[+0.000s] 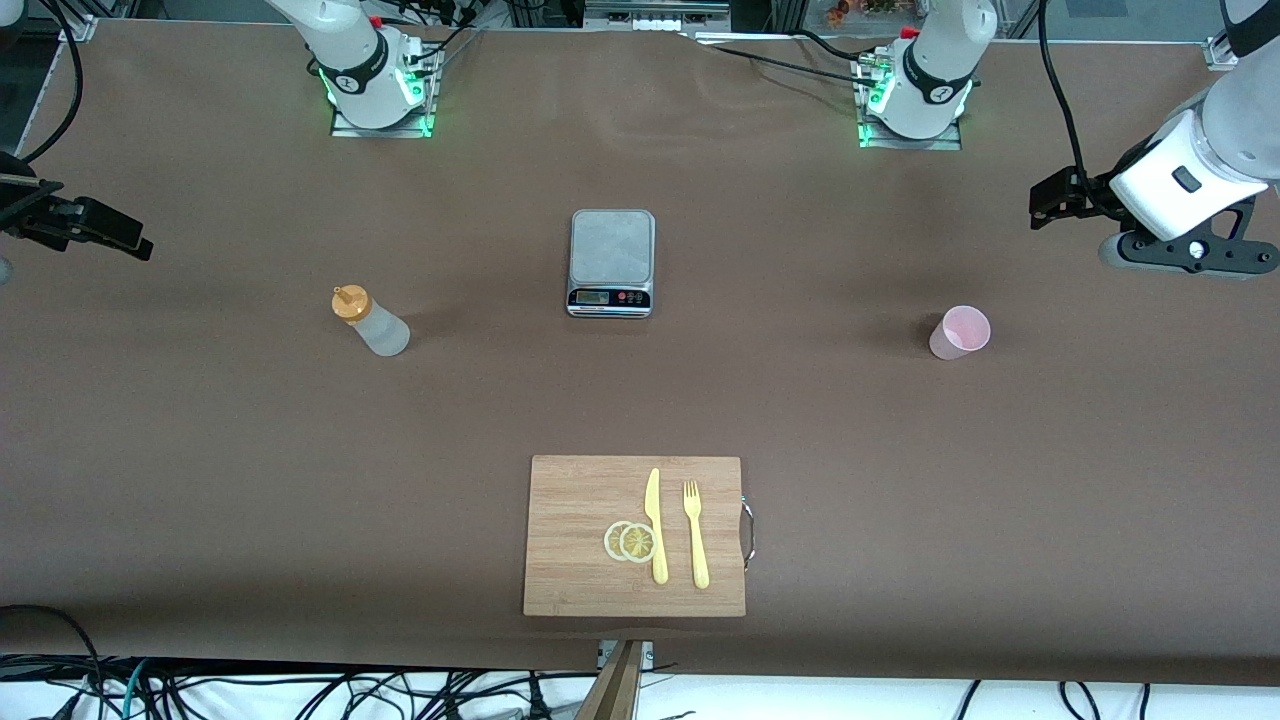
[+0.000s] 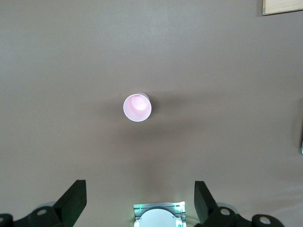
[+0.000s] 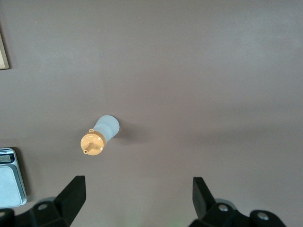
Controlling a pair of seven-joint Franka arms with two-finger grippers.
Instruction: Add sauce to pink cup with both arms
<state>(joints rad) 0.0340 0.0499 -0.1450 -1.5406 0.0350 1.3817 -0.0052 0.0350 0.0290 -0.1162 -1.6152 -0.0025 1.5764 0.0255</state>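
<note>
I see the brown table [image 1: 200,480] spread wide under both arms. Largest on it is the wooden cutting board [image 1: 580,560], nearest the front camera, carrying a yellow knife [image 1: 655,525], a yellow fork [image 1: 694,535] and two lemon slices [image 1: 631,541]. The grey kitchen scale [image 1: 611,262] sits mid-table, between the sauce [image 1: 370,322], upright toward the right arm's end, and the pink cup [image 1: 960,332], upright toward the left arm's end. Nothing stands close around either. The left gripper [image 2: 139,201] hangs high over the table near the cup, fingers spread wide, holding nothing. The right gripper [image 3: 137,198] hangs likewise near the bottle, wide apart and empty.
</note>
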